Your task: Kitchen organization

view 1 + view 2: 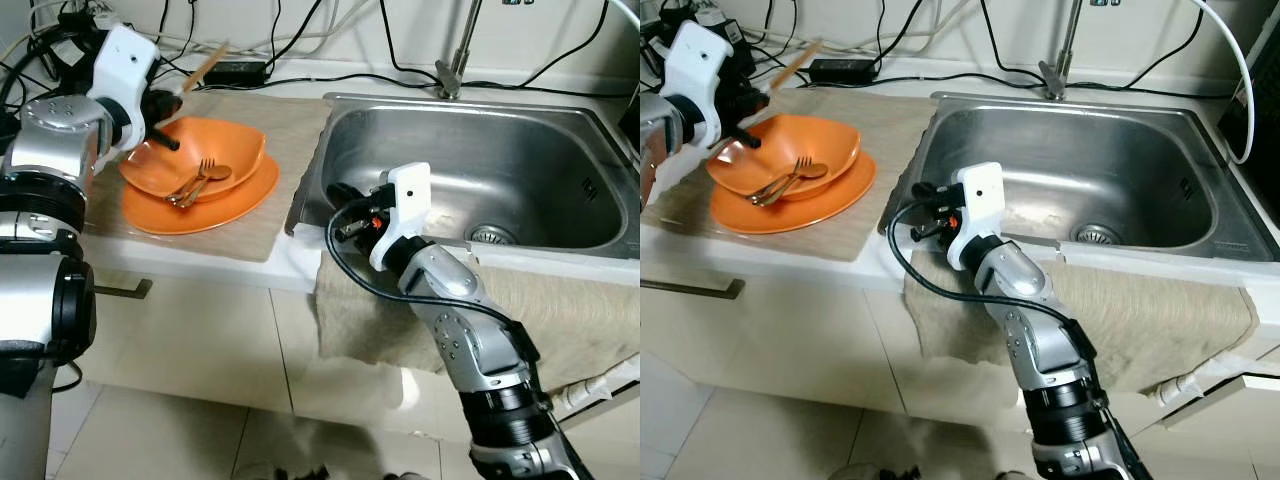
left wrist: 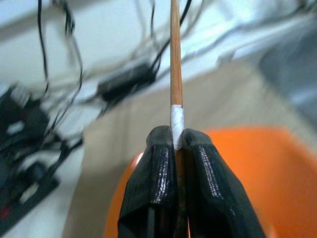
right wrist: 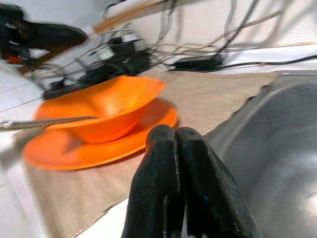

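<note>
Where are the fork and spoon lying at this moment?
The fork and spoon lie together in the orange bowl, stacked on the orange plate, on the counter mat left of the sink.

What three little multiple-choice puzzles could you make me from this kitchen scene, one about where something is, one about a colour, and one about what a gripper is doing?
1. Where do the fork and spoon lie?
A. in the sink
B. in the orange bowl
C. on the floor

2. What colour is the plate under the bowl?
A. orange
B. blue
C. white

3. What is the left gripper doing?
A. hanging open
B. gripping a cloth
C. shut on a thin wooden stick

Answers:
1 B, both utensils rest inside the bowl.
2 A, plate and bowl are the same orange.
3 C, the left wrist view shows both fingers clamped on the stick.
</note>
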You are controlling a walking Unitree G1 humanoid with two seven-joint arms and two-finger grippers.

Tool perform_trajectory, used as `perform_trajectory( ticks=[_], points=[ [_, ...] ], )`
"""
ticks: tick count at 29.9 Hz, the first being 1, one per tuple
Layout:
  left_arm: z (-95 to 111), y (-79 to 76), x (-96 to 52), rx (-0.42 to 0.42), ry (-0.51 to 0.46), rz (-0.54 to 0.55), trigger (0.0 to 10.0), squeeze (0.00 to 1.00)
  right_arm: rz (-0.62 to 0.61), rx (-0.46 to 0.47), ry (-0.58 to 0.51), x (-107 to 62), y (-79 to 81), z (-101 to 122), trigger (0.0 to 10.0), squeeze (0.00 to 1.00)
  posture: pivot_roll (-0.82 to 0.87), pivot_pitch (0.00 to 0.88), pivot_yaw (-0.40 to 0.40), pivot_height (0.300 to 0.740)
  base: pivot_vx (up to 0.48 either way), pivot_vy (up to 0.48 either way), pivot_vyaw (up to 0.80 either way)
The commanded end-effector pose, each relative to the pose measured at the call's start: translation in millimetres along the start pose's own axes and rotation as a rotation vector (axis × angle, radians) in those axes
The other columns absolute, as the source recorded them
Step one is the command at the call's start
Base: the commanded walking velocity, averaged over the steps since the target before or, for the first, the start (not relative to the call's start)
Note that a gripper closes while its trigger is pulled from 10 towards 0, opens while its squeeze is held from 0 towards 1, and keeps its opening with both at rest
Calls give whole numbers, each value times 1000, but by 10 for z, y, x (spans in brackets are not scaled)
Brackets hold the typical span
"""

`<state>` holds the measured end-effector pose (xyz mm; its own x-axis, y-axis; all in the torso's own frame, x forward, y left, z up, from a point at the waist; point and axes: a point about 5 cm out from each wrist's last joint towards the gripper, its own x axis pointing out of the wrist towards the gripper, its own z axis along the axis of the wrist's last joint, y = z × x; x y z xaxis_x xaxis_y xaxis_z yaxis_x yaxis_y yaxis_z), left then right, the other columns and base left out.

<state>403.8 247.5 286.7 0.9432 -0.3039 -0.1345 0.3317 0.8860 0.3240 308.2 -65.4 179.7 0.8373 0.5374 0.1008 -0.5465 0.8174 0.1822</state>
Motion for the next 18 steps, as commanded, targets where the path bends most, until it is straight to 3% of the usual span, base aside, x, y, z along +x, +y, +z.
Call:
perform_trajectory(
  ticks=[1,8,10,11,13,18],
  points=[
    [84,-71,19,-31,-62,-50,0,0,-63,-7,-42,20,-86,63,10000,0,38,10,53,740,0,0,0],
    [241,-384,58,-182,-240,-182,0,0,-145,-24,-135,65,-165,199,10000,0,43,5,46,740,0,0,0],
    [243,-407,55,-189,-247,-189,0,0,-150,-24,-140,68,-170,203,10000,0,43,5,46,740,0,0,0],
    [205,-544,59,-237,-270,-231,0,0,-161,-13,-152,86,-178,213,10000,0,46,3,44,740,0,0,0],
    [165,-646,57,-273,-281,-259,0,0,-169,1,-164,101,-181,224,10000,0,46,2,45,740,0,0,0],
    [69,-832,30,-335,-268,-290,0,0,-166,111,-226,131,-183,344,10000,0,50,2,43,740,0,0,0]
  ],
)
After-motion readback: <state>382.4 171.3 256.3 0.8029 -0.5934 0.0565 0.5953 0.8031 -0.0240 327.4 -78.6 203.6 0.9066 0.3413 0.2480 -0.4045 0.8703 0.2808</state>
